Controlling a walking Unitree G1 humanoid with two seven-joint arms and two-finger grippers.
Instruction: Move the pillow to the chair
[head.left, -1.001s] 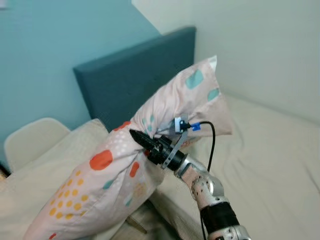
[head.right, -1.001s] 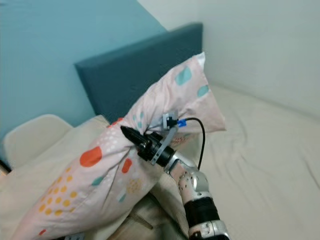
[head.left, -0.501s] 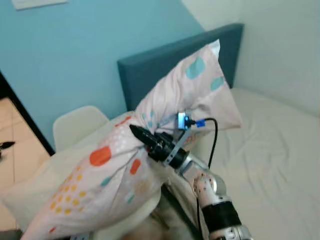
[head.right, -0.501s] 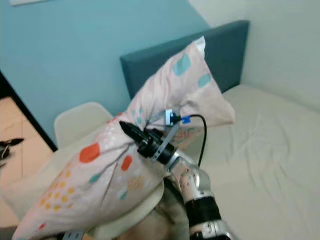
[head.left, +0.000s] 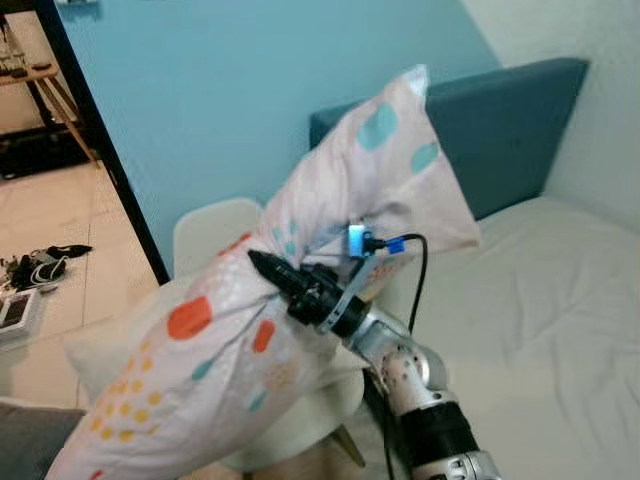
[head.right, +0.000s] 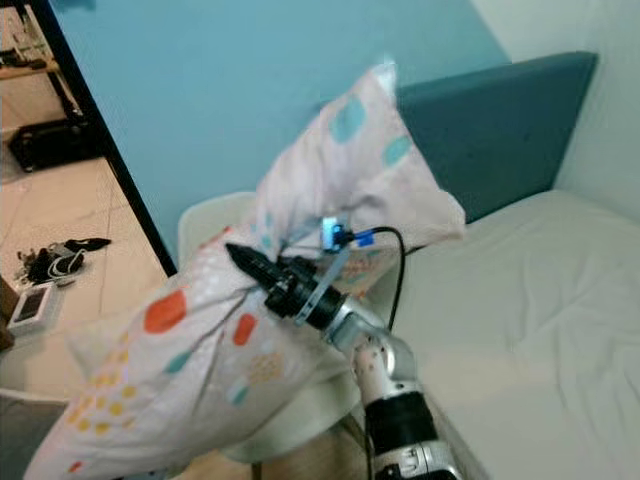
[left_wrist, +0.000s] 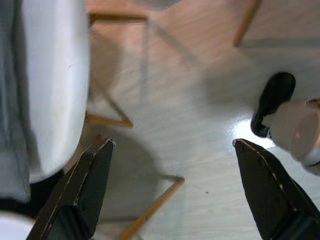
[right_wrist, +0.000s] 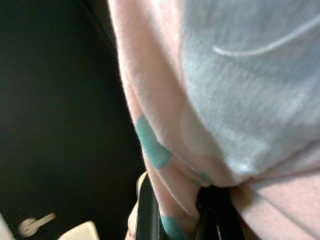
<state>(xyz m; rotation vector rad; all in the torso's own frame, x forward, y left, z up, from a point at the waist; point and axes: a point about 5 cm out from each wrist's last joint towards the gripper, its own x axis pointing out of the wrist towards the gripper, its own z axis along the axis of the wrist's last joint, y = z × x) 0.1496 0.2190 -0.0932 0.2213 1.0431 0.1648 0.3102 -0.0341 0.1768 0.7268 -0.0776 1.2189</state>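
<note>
A pink pillow with coloured dots hangs lifted in the air, its long body slanting down to my left. My right gripper is shut on a bunch of its fabric near the middle; in the right wrist view the cloth is pinched between the black fingers. Behind and under the pillow stands a white chair with wooden legs. My left gripper hangs open over the wooden floor beside a white chair seat.
The bed with a white sheet and a blue headboard lies to my right. A dark door frame opens onto a tiled floor with cables and small things. A cream cushion sits behind the pillow.
The camera has turned left, bringing the doorway and tiled floor into view. The pillow stays in my right gripper and now hangs over the white chair.
</note>
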